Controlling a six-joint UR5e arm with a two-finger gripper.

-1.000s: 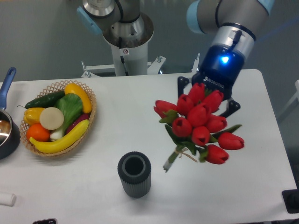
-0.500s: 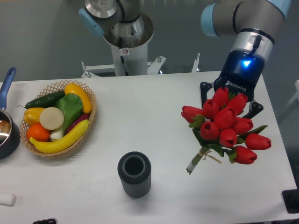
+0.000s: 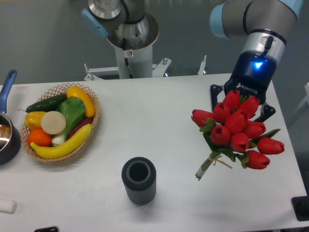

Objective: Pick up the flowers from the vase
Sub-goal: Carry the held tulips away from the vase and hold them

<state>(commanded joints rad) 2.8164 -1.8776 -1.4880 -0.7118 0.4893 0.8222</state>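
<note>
1. Flowers (image 3: pixel 236 129) held up over right side of counter (image 3: pixel 159 125), stems tilted down-left, tied with twine.
2. Claw (image 3: pixel 240 102) mostly hidden behind blooms; apparently pinching the bunch.
3. Vase (image 3: pixel 139 180) upright near front centre, well apart from flowers.
4. Basket (image 3: pixel 62 122) of produce at left.

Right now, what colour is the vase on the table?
Dark grey, with vertical ribs; the vase shows clearly in the fixed camera view.

arm: reaching down at right | hand (image 3: pixel 240 104): fingers closed on the flowers (image 3: pixel 236 129)
</note>
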